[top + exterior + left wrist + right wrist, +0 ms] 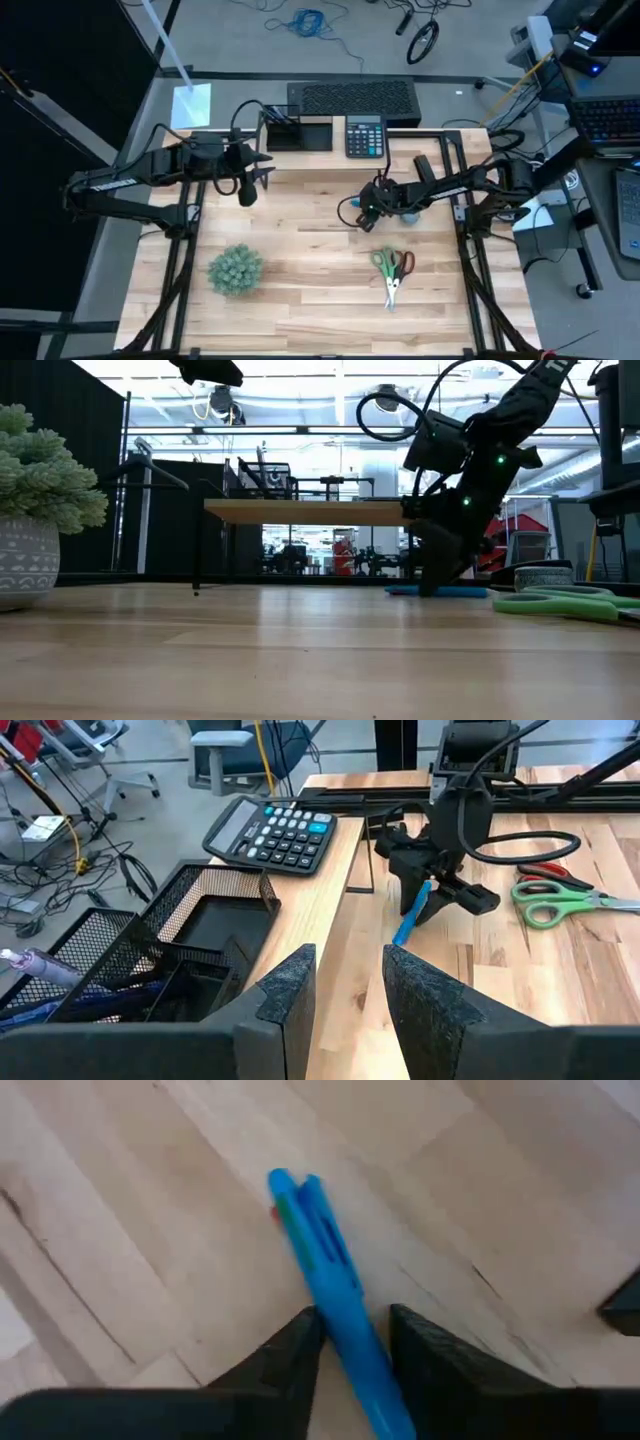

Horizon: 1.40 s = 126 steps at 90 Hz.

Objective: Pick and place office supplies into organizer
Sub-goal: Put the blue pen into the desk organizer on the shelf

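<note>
Right claw (pixel 350 1355) down at mid-bench (pixel 300 300), fingers (pixel 285 1355) nearly closed on a bright blue pen (pixel 325 1270) lying flat on bare wood, open room all around. Scissors (pixel 392 270) close by, toward the near edge. Left claw (pixel 345 990) slightly parted, holding nothing, hovering beside the black mesh organizer (pixel 170 945) and calculator (pixel 275 832) at the far edge.

Open tabletop (pixel 310 280) is lying between the plant (pixel 236 270) and the scissors (pixel 392 270). At the far edge, the organizer (pixel 298 130), calculator (pixel 365 136) and riser shelf (pixel 310 511) are crowding access; the right gripper (pixel 365 212) is occupying the centre.
</note>
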Available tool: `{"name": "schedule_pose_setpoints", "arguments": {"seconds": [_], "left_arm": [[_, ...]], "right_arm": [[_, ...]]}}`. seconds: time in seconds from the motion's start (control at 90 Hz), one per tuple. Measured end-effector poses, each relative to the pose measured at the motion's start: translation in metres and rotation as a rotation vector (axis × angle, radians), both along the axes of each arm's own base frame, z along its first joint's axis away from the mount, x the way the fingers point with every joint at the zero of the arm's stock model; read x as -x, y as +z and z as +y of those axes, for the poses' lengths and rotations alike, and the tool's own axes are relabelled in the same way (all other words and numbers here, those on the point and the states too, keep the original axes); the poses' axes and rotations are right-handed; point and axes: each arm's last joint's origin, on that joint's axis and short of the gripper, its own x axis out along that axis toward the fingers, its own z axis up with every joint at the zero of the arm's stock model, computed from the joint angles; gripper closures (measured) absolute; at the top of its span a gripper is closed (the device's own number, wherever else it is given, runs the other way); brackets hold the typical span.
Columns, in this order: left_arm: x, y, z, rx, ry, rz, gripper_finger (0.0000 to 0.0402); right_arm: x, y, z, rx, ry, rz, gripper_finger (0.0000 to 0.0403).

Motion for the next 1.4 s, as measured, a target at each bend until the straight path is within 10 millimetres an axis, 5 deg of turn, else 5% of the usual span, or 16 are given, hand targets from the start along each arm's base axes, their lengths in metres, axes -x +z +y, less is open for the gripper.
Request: {"name": "schedule_pose_setpoints", "arguments": {"seconds": [0.167, 0.611, 1.4], "left_arm": [[0.0, 0.0, 0.0, 0.0, 0.0, 0.001, 0.0294], [0.0, 0.0, 0.0, 0.0, 0.0, 0.001, 0.0294], [0.0, 0.0, 0.0, 0.0, 0.0, -0.001, 0.0294]], "right_arm": [[0.0, 0.0, 0.002, 0.015, 0.049, 0.015, 0.0378], [-0.004, 0.012, 0.017, 0.01, 0.128, -0.084, 0.0378], [-0.039, 0.059, 0.02, -0.006, 0.273, -0.662, 0.0378]]}}
